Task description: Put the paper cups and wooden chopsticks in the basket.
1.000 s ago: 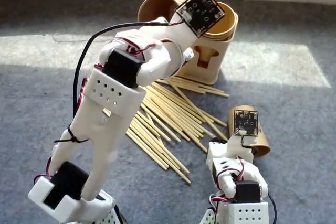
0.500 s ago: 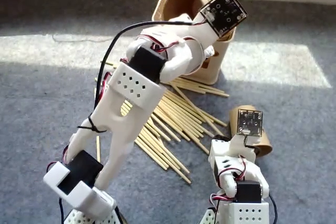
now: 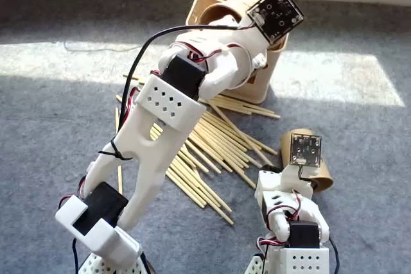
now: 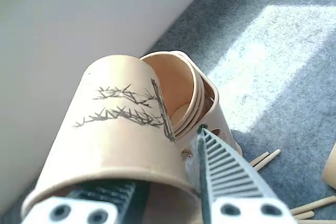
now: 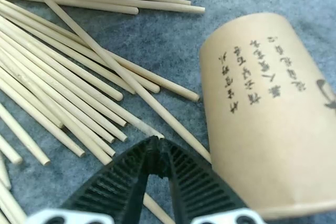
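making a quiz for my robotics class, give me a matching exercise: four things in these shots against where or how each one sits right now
1 branch-print cup
2 cup showing writing
3 chopsticks
4 basket

a on its side on the carpet
b being released by the left hand over the basket
c upright, cups nested inside
d loose heap on the carpet

Pairs: 1-b, 2-a, 3-d, 4-c

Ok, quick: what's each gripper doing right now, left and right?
Left gripper: opening, letting go of a paper cup, at the basket.
Right gripper: closed, empty, over the chopsticks.
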Robot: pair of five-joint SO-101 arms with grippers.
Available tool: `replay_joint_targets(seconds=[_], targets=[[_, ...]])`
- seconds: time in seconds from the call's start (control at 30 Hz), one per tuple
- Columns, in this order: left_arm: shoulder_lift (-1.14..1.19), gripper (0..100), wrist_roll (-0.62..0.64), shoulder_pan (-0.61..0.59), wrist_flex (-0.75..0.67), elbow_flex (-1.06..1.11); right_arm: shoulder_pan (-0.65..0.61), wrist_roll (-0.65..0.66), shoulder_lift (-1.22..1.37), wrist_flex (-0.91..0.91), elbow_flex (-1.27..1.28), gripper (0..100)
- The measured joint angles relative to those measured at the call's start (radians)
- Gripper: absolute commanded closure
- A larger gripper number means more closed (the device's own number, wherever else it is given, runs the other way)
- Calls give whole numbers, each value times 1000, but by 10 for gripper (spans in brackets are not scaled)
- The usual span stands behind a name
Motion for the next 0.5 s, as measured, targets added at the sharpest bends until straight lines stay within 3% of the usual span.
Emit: replay_joint_targets(seconds=[0.5], targets=[[0, 867, 0, 0, -218, 0, 0, 0, 0, 0, 0, 992]])
